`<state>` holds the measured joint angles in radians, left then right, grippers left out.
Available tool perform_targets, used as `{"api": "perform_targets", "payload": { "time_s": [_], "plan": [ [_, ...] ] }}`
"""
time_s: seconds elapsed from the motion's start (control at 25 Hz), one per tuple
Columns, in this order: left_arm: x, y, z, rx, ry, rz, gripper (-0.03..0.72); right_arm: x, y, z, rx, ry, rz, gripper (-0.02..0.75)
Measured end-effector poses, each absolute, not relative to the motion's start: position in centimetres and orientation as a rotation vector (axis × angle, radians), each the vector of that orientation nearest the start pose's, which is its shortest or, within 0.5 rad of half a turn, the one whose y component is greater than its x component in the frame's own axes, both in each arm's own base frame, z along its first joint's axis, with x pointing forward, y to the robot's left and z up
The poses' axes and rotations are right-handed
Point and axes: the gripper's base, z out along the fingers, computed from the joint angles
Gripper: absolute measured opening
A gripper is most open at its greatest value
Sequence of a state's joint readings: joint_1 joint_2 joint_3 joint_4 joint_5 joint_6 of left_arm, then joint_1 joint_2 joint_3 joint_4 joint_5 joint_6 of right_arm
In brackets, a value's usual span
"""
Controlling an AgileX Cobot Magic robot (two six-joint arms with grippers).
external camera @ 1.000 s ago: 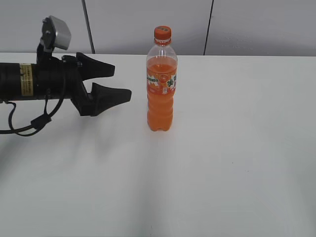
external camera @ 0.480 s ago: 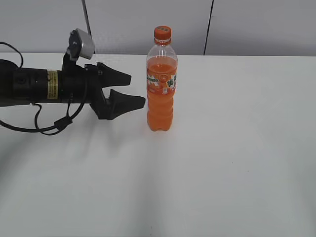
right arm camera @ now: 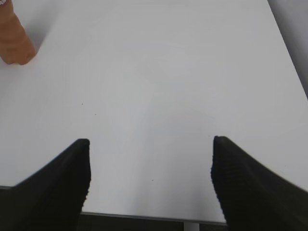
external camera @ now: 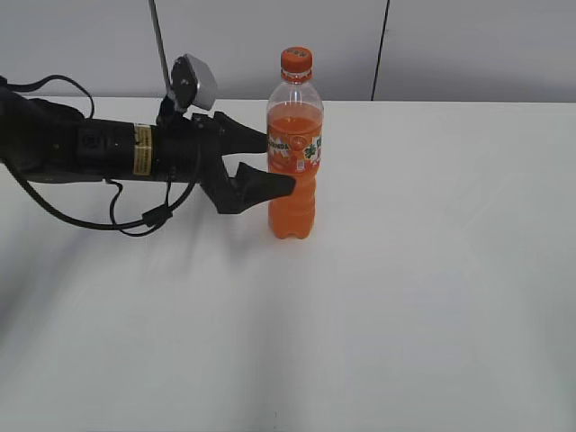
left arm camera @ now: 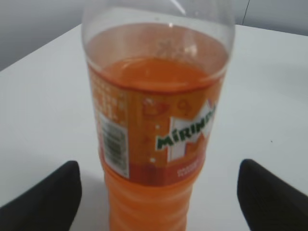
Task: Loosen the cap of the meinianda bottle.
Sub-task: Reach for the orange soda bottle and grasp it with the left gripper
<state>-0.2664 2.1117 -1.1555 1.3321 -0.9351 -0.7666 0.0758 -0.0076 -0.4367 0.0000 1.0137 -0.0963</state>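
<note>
The meinianda bottle (external camera: pixel 293 153) stands upright on the white table, full of orange soda, with its small orange cap (external camera: pixel 296 60) on top. My left gripper (external camera: pixel 274 162) is open, reaching in from the left at label height, its fingertips at the bottle's left side, one behind and one in front. In the left wrist view the bottle (left arm camera: pixel 156 139) fills the middle, between the two black fingertips (left arm camera: pixel 57 192), not touching them. My right gripper (right arm camera: pixel 150 159) is open and empty over bare table; the bottle's base (right arm camera: pixel 14 41) shows at its far upper left. The right gripper is out of the exterior view.
The white table (external camera: pixel 432 270) runs to a grey panelled wall at the back. Its near edge (right arm camera: pixel 144 215) shows under the right gripper. The left arm's black cable (external camera: pixel 117 216) hangs below the arm.
My left arm has moved right toward the bottle, from well apart to fingertips beside its label. The bottle has not moved.
</note>
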Motion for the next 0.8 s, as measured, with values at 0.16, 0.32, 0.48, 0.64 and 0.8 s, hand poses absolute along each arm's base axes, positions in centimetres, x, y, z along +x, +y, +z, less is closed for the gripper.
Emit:
{"api": "perform_targets", "payload": {
  "time_s": [0.16, 0.32, 0.48, 0.64, 0.8],
  "plan": [
    [38.0, -18.3, 13.3, 1.141, 1.650, -0.842, 0.593, 0.3, 0.0, 26.3, -0.177, 2.045, -0.013, 0.585],
    [38.2, -19.2, 12.7, 1.156, 1.653, -0.843, 0.593, 0.3, 0.0, 26.3, -0.177, 2.045, -0.013, 0.585],
    [38.4, -20.0, 12.5, 1.151, 1.651, -0.845, 0.593, 0.3, 0.0, 26.3, -0.177, 2.045, -0.013, 0.585],
    [38.7, -20.5, 11.8, 1.109, 1.671, -0.855, 0.590, 0.3, 0.0, 26.3, -0.177, 2.045, -0.013, 0.585],
    [38.8, -20.4, 11.7, 1.102, 1.682, -0.850, 0.538, 0.3, 0.0, 26.3, -0.177, 2.045, -0.013, 0.585]
  ]
}}
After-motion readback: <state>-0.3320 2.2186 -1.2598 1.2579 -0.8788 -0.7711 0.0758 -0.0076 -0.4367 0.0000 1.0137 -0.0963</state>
